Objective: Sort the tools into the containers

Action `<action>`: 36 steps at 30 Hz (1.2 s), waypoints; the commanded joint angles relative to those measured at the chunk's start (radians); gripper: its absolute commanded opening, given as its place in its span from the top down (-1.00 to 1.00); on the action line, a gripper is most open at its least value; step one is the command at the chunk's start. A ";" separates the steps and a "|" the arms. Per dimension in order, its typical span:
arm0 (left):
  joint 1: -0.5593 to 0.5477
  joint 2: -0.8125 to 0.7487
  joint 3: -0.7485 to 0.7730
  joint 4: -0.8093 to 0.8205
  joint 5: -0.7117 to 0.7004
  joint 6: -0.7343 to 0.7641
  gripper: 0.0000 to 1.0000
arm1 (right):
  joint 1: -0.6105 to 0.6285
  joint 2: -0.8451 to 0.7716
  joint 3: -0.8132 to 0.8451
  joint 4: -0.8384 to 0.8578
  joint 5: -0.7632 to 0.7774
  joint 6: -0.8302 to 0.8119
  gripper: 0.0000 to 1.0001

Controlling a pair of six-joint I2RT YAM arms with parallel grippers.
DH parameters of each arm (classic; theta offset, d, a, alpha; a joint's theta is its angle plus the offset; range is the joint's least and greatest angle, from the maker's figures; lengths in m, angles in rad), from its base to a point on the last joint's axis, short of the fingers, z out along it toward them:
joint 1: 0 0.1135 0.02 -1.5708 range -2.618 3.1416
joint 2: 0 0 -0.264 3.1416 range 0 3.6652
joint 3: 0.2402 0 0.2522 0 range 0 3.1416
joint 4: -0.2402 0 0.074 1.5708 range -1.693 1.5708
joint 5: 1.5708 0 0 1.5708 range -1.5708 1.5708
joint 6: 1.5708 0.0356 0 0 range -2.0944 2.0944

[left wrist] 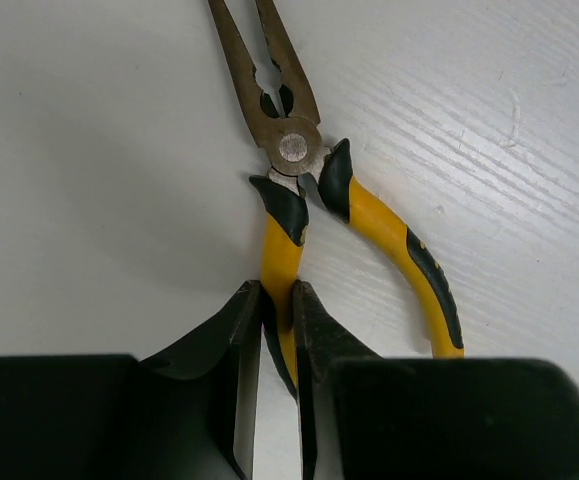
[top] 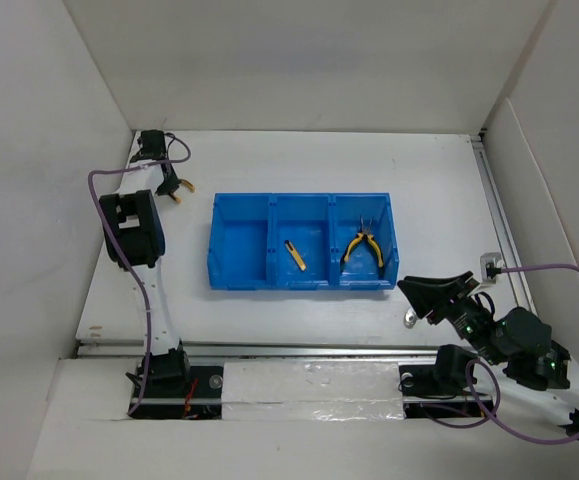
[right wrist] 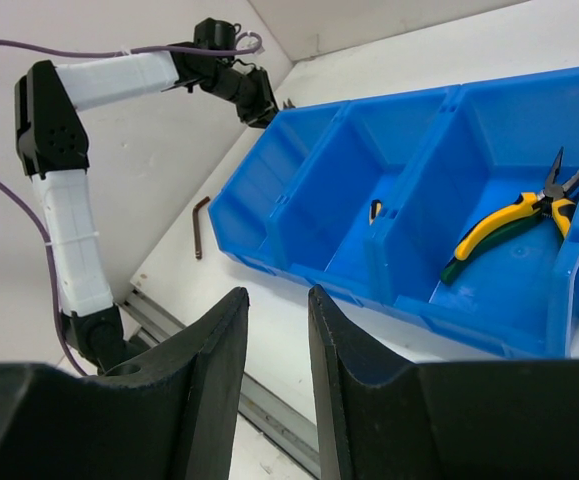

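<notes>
Left gripper (left wrist: 277, 320) is clamped tight on one handle of the yellow-and-black-handled long-nose pliers (left wrist: 294, 150). The fingers pinch the yellow grip just below its black collar, and the other handle is splayed out free to the side. Those pliers lie flat on the white table (top: 269, 320) at the far left, well apart from the left end of the blue plastic three-compartment tray (top: 239, 250), nose pointing away from the wrist. Right gripper (right wrist: 277, 330) is partly open with bare table visible through the gap and nothing held. It hovers near the tray's near right corner, with the small silver metal piece (top: 409, 320) on the table just beside it. In the tray, the short yellow-and-black stick tool (top: 295, 255) lies in the middle compartment. The yellow-handled pliers with dark tips (right wrist: 509, 225) lie in the right compartment, nose toward the far wall and slightly spread. A dark L-shaped hex key (right wrist: 200, 225) is on the table off the tray's left end, not touching it. Nothing sits in the left compartment's near corner.
</notes>
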 commanded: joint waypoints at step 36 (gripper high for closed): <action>-0.592 -0.630 0.125 -0.058 0.011 -0.167 1.00 | 0.007 -0.142 0.008 0.004 0.127 0.028 0.29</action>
